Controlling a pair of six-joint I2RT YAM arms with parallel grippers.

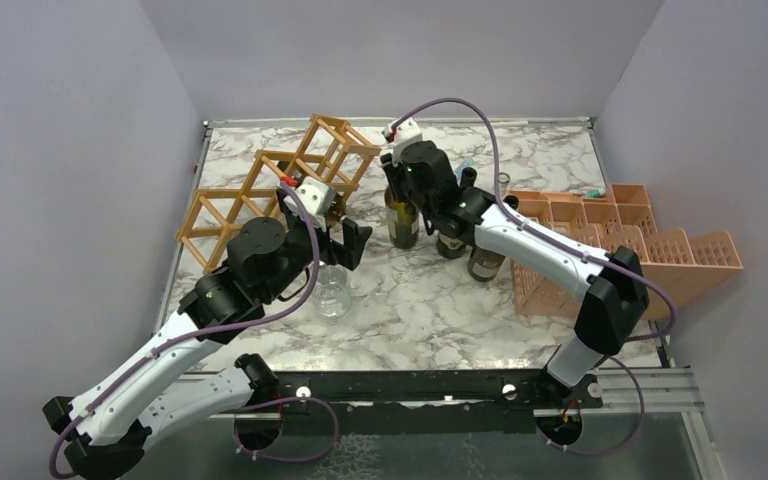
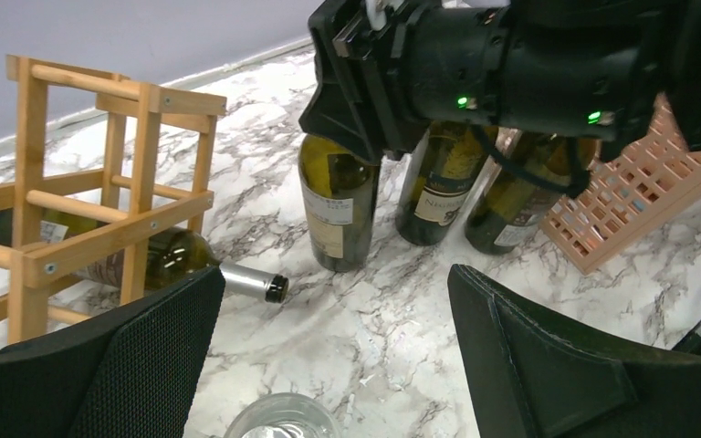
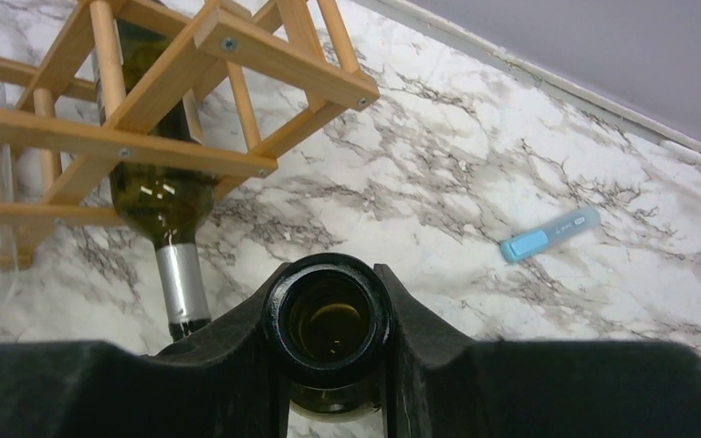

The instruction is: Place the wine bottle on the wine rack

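Note:
The wooden wine rack [image 1: 278, 188] lies at the back left, with one green bottle [image 2: 172, 259] lying inside it, its silver neck sticking out. An upright green wine bottle [image 1: 403, 226] stands just right of the rack. My right gripper [image 1: 400, 188] is shut on its neck from the side. In the right wrist view the fingers [image 3: 402, 315] clasp the open bottle mouth [image 3: 329, 324]. My left gripper [image 1: 352, 243] is open and empty, high over the marble in front of the rack [image 2: 119, 214], facing the held bottle [image 2: 338, 205].
Two more upright bottles [image 1: 452, 243] [image 1: 486, 262] stand right of the held one, beside the salmon-pink crate [image 1: 650, 245]. A clear glass [image 1: 332, 296] stands under my left gripper and shows in the left wrist view [image 2: 281, 420]. A blue marker [image 3: 548, 234] lies near the back wall.

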